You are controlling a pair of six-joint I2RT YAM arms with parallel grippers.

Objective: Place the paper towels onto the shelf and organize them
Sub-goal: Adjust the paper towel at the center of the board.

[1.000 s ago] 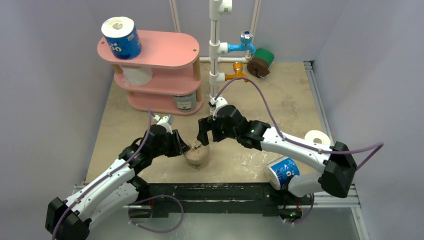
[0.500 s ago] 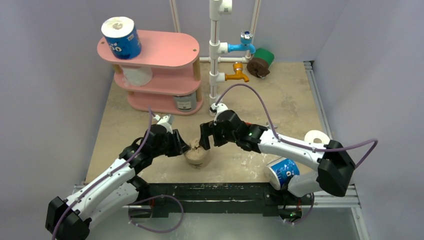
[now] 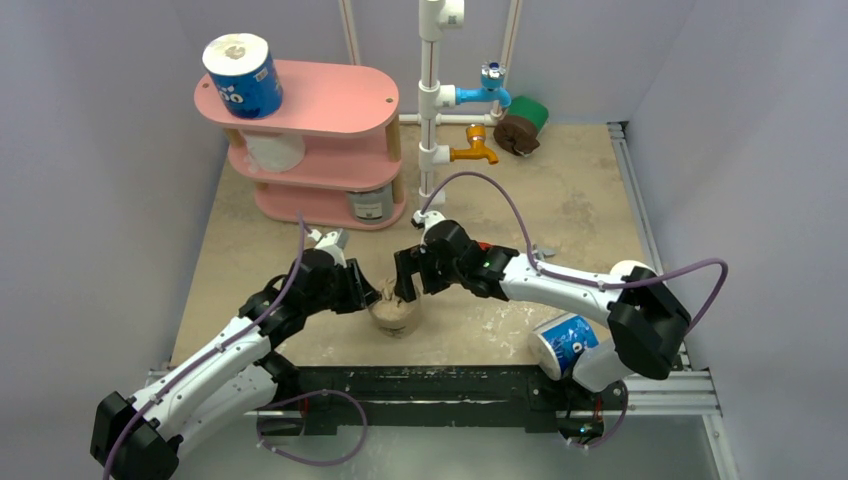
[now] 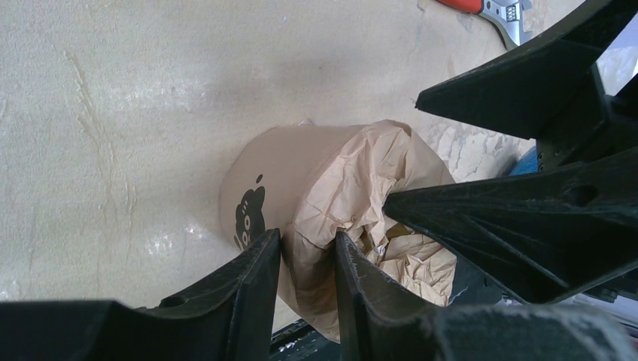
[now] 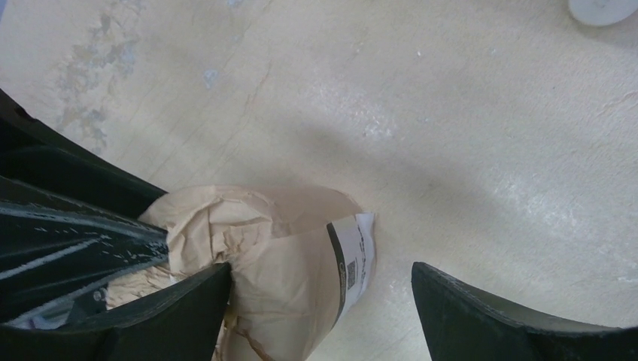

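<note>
Shelf (image 3: pixel 330 100) holds three rolls, one a tier: blue roll (image 3: pixel 243 75) top, white roll (image 3: pixel 272 150) middle, grey roll (image 3: pixel 370 203) bottom; I'd call it under half done; loose on the table (image 3: pixel 560 200): green roll (image 3: pixel 530 112) and dark roll (image 3: pixel 515 135) by the pipe frame (image 3: pixel 432 100), second blue roll (image 3: pixel 565 343) by my right base, brown-wrapped roll (image 3: pixel 395 312) centre front; my right gripper (image 5: pixel 322 271) straddles it, spread wide, holding nothing; my left gripper (image 4: pixel 308 244) is pinched nearly closed on its crumpled wrapper.
</note>
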